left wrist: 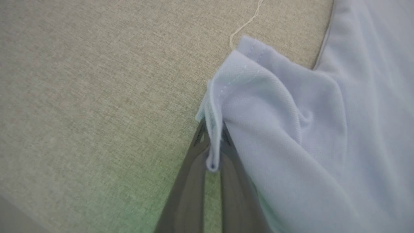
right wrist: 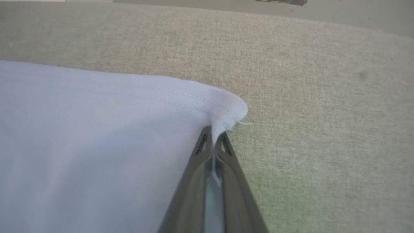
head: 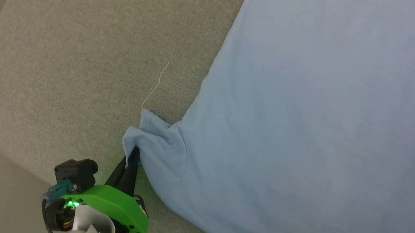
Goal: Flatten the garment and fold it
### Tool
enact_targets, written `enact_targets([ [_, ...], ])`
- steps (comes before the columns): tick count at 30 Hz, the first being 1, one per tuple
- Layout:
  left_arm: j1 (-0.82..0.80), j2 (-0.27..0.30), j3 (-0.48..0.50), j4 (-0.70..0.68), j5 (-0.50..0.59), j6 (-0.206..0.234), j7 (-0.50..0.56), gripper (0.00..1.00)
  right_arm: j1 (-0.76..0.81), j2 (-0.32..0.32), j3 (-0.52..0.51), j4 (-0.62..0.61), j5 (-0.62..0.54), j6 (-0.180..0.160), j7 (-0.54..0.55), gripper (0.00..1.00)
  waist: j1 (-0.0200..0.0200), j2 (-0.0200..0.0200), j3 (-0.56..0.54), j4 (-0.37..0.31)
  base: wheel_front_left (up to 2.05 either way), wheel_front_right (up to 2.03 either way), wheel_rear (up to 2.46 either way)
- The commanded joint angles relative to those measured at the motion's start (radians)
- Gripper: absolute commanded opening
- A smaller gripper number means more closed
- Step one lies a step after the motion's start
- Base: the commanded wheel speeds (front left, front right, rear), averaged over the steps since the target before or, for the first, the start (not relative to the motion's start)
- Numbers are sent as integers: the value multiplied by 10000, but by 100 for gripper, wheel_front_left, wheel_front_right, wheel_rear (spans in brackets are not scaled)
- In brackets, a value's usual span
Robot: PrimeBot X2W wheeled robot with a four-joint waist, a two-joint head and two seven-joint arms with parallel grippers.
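Beige woven cushion (head: 80, 57) spreads across the head view, and the garment (head: 309, 125), light blue and mostly smooth, lies flat over the cushion's right part. Near the cushion's front edge, the left gripper (head: 132, 160) has its fingers clamped on the garment's sleeve (head: 160, 142), which bunches up there. A loose thread (head: 155, 86) trails from the sleeve onto bare cushion.

In the left wrist view, the two dark fingers pinch the sleeve's stitched hem between their tips, above the cushion.

In the right wrist view, the right gripper (right wrist: 213, 139) is closed on a stitched corner of the garment, with a sliver of fabric caught between the tips and bare cushion beside and beyond it.
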Motion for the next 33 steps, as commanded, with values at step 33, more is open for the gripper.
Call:
enact_targets([
  [33, 1926, 1338, 596, -651, -168, 628, 1093, 0, 9087, 2188, -1773, -1506, 2810, -13, -2298, 0, -2, 60, -4253, -2829, 0, 0, 0],
])
